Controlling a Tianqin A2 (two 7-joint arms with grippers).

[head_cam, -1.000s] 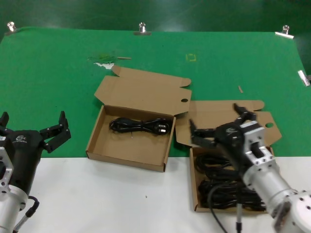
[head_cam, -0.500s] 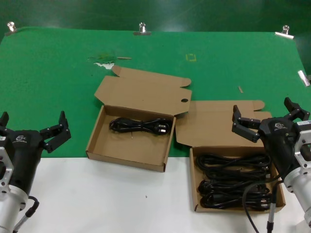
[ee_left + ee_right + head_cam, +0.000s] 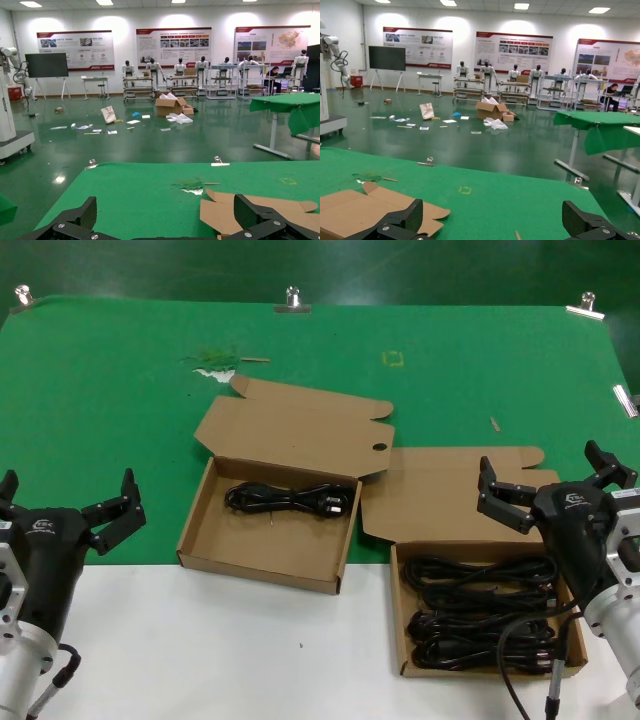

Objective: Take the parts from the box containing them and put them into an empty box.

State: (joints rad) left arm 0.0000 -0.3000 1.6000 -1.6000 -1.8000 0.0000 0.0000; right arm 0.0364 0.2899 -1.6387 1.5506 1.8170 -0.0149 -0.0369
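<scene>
The nearly square box point(image 3: 398, 620) at the near right holds several black coiled cable bundles point(image 3: 470, 610), and its lid point(image 3: 440, 500) lies open behind it. To its left, the wide box point(image 3: 260, 568) has a round hole point(image 3: 379, 447) in its lid and holds one cable bundle point(image 3: 290, 498) along its back wall. My right gripper point(image 3: 548, 472) hangs open and empty over the square box's far right corner. My left gripper point(image 3: 68, 485) is open and empty at the near left, apart from both boxes. The wrist views show each gripper, left point(image 3: 167, 220) and right point(image 3: 492, 220), open over green cloth.
Green cloth point(image 3: 120, 410) covers the far table, held by clips point(image 3: 292, 300) at its back edge. Scraps point(image 3: 212, 364) and a yellow square mark point(image 3: 393, 358) lie beyond the boxes. The near strip is white tabletop point(image 3: 200, 640). My right arm's own cable point(image 3: 515, 650) hangs over the square box.
My right gripper, open and empty, has moved from above the square box's left part to its far right corner, uncovering the cables. It has held still for the last half second. The left arm has not moved.
</scene>
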